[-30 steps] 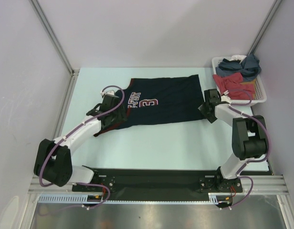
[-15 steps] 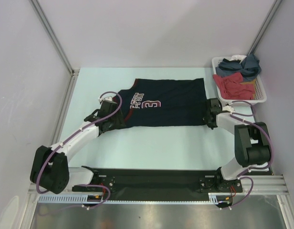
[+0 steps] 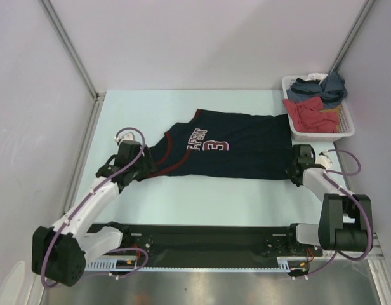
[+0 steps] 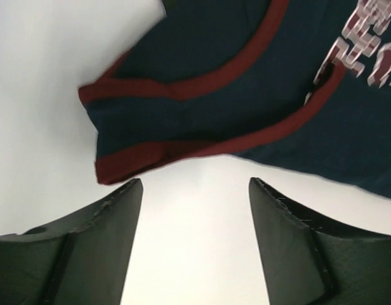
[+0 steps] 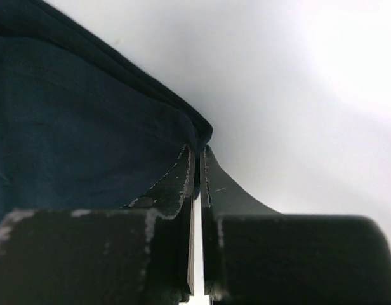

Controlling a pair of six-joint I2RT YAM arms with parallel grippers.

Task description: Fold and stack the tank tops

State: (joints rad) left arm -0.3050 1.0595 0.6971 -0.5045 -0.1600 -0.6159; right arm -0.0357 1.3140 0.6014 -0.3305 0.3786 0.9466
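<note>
Navy tank top (image 3: 227,143) now lies spread flat on the table (image 3: 202,194), dragged rightward and nearer than a second ago. Right claw (image 3: 296,170) has clenched on its hem corner, while left claw (image 4: 195,184) hangs released beside the shoulder strap. It looks ready for folding.

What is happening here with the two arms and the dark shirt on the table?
Two robot arms are working on a navy tank top that lies spread flat on the table. The right gripper is shut on a corner of its hem. The left gripper is open just short of the red-trimmed strap, not touching it. More clothes sit in the white basket.
</note>
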